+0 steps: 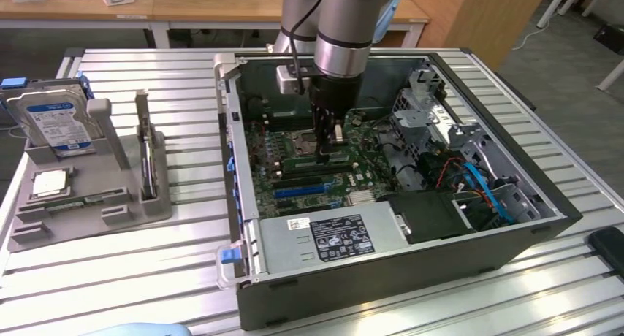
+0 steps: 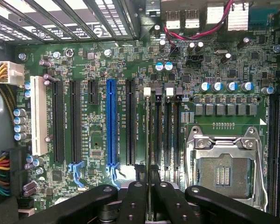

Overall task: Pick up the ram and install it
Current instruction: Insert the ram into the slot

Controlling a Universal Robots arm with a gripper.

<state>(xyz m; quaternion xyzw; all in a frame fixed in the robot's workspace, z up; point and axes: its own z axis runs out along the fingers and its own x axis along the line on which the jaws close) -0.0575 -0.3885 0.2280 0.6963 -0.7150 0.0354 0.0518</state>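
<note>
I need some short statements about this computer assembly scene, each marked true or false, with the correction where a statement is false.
1. The gripper is inside the open computer case, over the motherboard. True.
2. The hard drive is mounted inside the case. False: it stands in the grey fixture at the exterior view's left.
3. The silver processor chip lies on that fixture. True.
4. All long slots on the motherboard are black. False: there is also a blue slot and a white slot.
</note>
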